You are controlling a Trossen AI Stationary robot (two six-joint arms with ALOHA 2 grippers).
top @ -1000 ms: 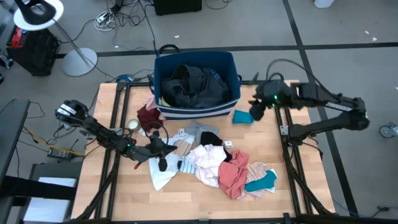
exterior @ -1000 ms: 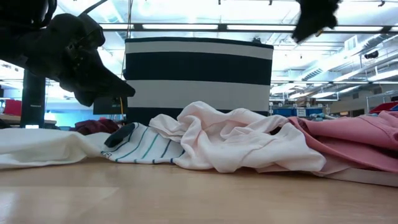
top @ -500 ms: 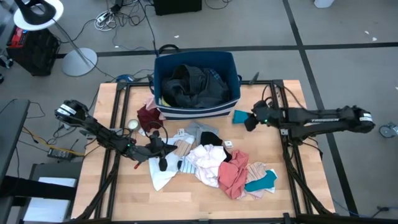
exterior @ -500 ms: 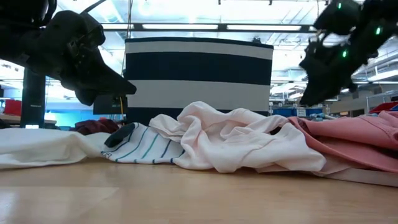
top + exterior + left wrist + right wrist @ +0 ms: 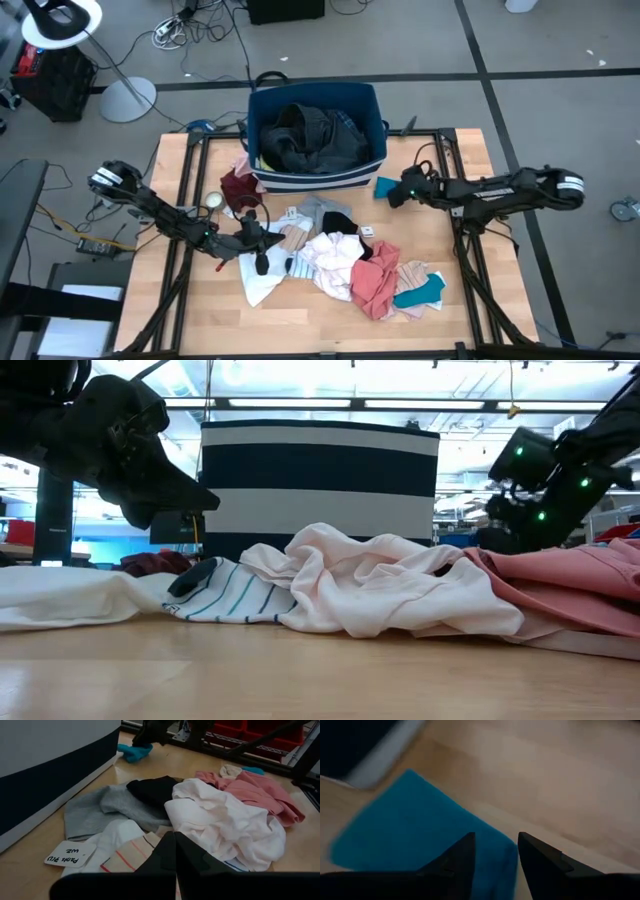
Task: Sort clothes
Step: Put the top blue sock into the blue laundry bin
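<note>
The right gripper (image 5: 393, 193) is low over the table with its fingers spread, and the teal cloth (image 5: 388, 187) lies directly beneath them, just beside the navy bin (image 5: 378, 112)'s front right corner, so this arm is far nearer to it than the left. The left gripper (image 5: 262, 243), fingers pressed together and holding nothing, sits at the left edge of the main pile of clothes (image 5: 345, 262). I count one loose teal piece here, another teal piece (image 5: 420, 291) in the pile, one bin, and two arms.
</note>
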